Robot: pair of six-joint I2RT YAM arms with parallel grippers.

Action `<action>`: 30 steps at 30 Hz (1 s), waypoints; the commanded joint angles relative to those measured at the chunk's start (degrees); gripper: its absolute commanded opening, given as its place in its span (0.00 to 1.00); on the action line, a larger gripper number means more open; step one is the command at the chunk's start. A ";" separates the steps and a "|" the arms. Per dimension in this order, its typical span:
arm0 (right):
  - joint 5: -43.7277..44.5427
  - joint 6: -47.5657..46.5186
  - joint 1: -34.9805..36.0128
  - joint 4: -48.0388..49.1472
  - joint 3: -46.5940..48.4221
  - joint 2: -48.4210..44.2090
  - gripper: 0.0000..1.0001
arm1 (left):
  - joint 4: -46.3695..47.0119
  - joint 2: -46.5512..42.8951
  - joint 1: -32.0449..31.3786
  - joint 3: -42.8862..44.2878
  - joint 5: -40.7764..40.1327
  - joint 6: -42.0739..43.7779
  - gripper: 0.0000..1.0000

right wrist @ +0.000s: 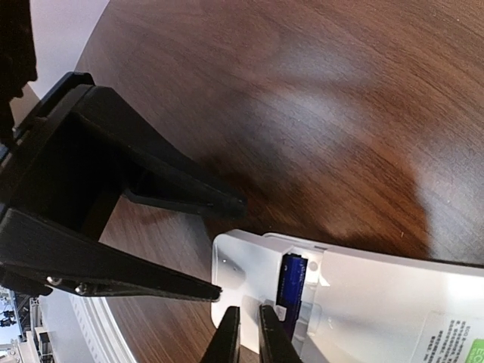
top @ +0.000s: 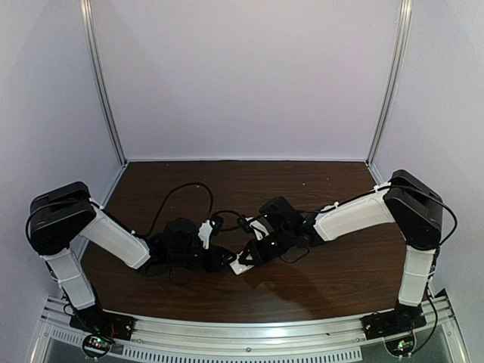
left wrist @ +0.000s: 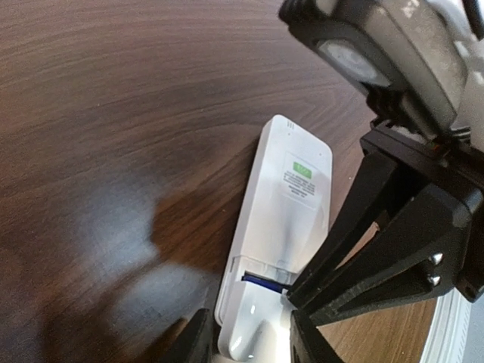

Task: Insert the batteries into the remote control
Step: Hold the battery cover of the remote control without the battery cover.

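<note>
The right end effector has its fingers pinched nearly together w/ nothing btwn them. Its tips are down over the open battery bay of the remote control. One battery, purple-blue, lies lengthwise in that bay just beside the tips; can't tell whether a tip touches it.

The left end effector has its fingers part-way apart, one on either side of the remote control's bay end. Can't tell if the pads press on it or only flank it.

The remote control lies flat, back side up, on the dark wood-grain bench. A small green-and-white label sits toward the end away from the bay. The handset is mid-width in the near half of the bench, where both arms meet.

View differences:
- **Top cam:** shows both arms, white links w/ black joints, bent inward from the front corners. Black cables loop over the bench and a metal rail runs along the front. The remote control is only a small white patch under the end effectors here, and the battery is too small to make out.
- **Left wrist cam:** shows the label and a sliver of blue in the bay.
- **Right wrist cam:** gives the clearest look at the battery, plus the left end effector's two black fingers from the side.

Count: 1 remote control, 1 battery in sight, 2 arms, 2 end effectors.
</note>
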 commanded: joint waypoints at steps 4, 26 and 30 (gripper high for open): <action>1.41 -0.26 -0.89 -1.22 -0.11 2.25 0.10 | -2.82 3.95 -0.05 2.83 -0.15 -0.79 0.34; -0.10 -0.83 -0.89 -1.19 -0.98 -0.68 0.12 | -9.49 6.70 -0.08 5.62 -1.06 -2.16 0.23; -0.60 -0.74 -0.90 -1.18 -0.98 -3.04 0.12 | -9.52 7.25 -0.08 5.95 -0.56 -2.00 0.23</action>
